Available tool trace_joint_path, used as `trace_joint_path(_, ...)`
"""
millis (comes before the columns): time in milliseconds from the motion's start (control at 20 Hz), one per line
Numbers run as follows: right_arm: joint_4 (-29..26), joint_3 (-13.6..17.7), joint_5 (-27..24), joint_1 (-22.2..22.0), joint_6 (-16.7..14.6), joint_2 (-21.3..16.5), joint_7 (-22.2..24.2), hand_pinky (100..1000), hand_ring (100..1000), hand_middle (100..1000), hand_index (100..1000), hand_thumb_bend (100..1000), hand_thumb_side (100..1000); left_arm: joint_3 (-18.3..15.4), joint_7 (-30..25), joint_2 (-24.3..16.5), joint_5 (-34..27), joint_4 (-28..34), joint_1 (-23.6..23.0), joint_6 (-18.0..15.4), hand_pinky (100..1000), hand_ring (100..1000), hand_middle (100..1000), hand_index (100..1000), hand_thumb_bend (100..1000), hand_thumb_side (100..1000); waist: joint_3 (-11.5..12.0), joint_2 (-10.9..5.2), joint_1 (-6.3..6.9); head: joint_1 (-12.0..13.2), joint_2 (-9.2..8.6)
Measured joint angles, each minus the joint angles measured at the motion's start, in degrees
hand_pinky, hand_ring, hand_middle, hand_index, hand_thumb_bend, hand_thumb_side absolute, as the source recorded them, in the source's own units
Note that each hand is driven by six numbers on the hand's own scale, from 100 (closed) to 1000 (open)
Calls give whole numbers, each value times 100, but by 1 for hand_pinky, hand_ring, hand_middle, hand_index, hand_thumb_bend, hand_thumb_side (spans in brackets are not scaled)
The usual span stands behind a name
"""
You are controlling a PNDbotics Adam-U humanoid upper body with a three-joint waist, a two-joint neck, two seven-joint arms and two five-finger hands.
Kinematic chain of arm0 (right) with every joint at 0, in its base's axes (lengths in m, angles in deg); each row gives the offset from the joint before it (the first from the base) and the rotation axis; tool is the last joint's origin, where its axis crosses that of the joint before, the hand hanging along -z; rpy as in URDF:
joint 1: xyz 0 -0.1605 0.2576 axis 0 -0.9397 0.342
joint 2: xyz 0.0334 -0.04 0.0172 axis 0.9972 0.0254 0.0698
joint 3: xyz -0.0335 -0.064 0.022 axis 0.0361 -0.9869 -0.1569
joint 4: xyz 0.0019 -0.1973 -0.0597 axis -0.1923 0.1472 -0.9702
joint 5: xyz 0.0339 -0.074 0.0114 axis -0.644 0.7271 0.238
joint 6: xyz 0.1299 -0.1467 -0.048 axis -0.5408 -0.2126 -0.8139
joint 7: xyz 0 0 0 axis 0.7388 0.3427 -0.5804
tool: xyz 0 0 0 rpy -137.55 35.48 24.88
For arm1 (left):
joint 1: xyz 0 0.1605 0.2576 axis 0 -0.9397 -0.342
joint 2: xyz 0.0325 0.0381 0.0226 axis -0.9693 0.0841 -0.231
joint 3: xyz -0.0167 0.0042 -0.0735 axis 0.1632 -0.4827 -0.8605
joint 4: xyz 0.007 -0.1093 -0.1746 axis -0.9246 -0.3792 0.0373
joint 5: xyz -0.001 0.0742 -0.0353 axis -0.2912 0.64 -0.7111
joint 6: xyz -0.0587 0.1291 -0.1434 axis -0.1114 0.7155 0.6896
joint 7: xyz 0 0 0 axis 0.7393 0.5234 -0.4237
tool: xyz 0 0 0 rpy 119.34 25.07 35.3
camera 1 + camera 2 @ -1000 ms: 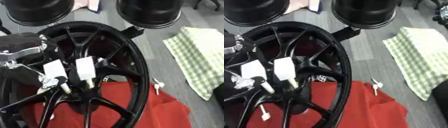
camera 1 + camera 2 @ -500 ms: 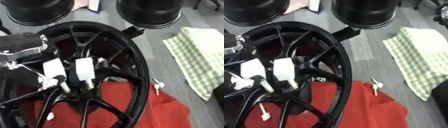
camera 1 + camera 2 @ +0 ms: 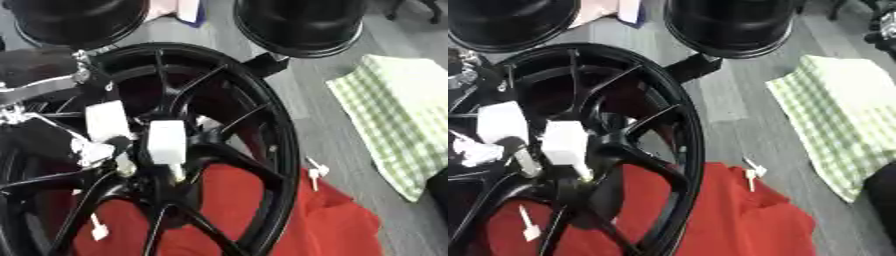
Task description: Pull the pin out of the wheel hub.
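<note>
1. At the middle of the wheel (image 3: 262, 125), the left hand (image 3: 109, 131) comes in from the left edge, its dark fingers (image 3: 166, 141) at a white block-headed pin, with a second such pin beside it in the hub (image 3: 166, 185)
2. Those fingers are close to the pin's pale shank, just under its white head; whether they actually pinch it is hidden, so I cannot tell if the hand holds it or only touches it
3. Right hand: it shows in neither view
4. Judged from this, the step in hand is getting hold of the pin and drawing it out, and the pin looks to be seated in the hub, so the task is not yet done
5. To do it well, close the fingertips on the pin's bare shank, then pull straight back along its own line, not sideways, so it does not bind against the spokes (image 3: 241, 117) that crowd the hand
6. Keep the wrist clear of the rim while backing out
7. Further out, a red cloth (image 3: 332, 225) lies under the wheel's near side, with a small white piece (image 3: 313, 171) at its edge
8. Beyond that, a green checked cloth (image 3: 398, 115) lies well apart at right, and two black tubs (image 3: 302, 22) sit at the far edge
</note>
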Motion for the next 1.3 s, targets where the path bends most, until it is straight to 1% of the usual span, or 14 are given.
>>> trace_joint_path(200,1,26,0,-1,-9,1,-9,813,682,630,682,100,597,-277,756,0,-244,0,-15,177,647,471,310,363,100,396,5,-6,0,-10,-4)
trace_joint_path(350,1,31,0,-1,-10,2,-10,813,682,630,682,100,596,-515,1394,2,-619,0,-78,377,640,464,304,358,100,397,8,-15,-2,-36,-44)
trace_joint_path(450,1,35,0,-4,-13,2,-13,813,682,630,682,100,594,-728,1825,3,-856,0,-125,532,635,461,302,356,100,380,18,-16,-3,-50,-48)
trace_joint_path(550,1,52,0,-28,-22,2,-23,813,682,631,682,100,590,-1015,2280,-2,-1008,0,-229,713,634,460,303,357,100,372,49,-16,-9,-53,-48)
trace_joint_path(600,1,69,0,-44,-30,2,-31,813,682,631,682,100,588,-1186,2518,-8,-1048,0,-315,821,634,461,303,357,100,369,58,-16,-16,-55,-48)
trace_joint_path(650,1,79,0,-49,-37,2,-40,813,682,631,682,100,590,-1362,2756,-24,-1075,0,-420,939,633,460,303,357,100,433,71,-16,-18,-55,-47)
trace_joint_path(700,1,98,0,-49,-44,1,-49,813,682,631,682,100,586,-1537,2985,-67,-1097,0,-548,1068,631,460,302,357,100,364,86,-16,-19,-55,-47)
trace_joint_path(850,0,134,0,-49,-58,1,-77,813,682,631,681,100,582,-2022,3594,-229,-1149,-2,-993,1475,627,458,300,356,100,365,113,-14,-31,-56,-44)
trace_joint_path(1000,-1,157,0,-52,-65,0,-109,813,682,631,681,100,579,-2434,4091,-336,-1236,-98,-1435,1787,621,454,297,353,100,365,118,-3,-84,-49,-39)
trace_joint_path(1150,-3,179,0,-62,-73,0,-129,813,683,631,681,100,576,-2782,4529,-366,-1378,-305,-1766,1931,616,451,294,350,100,363,131,5,-118,-20,-38)
trace_joint_path(1300,-5,207,0,-96,-73,0,-156,812,682,631,681,100,572,-3060,4874,-398,-1561,-595,-2087,1972,615,450,293,350,100,365,157,8,-142,8,-30)
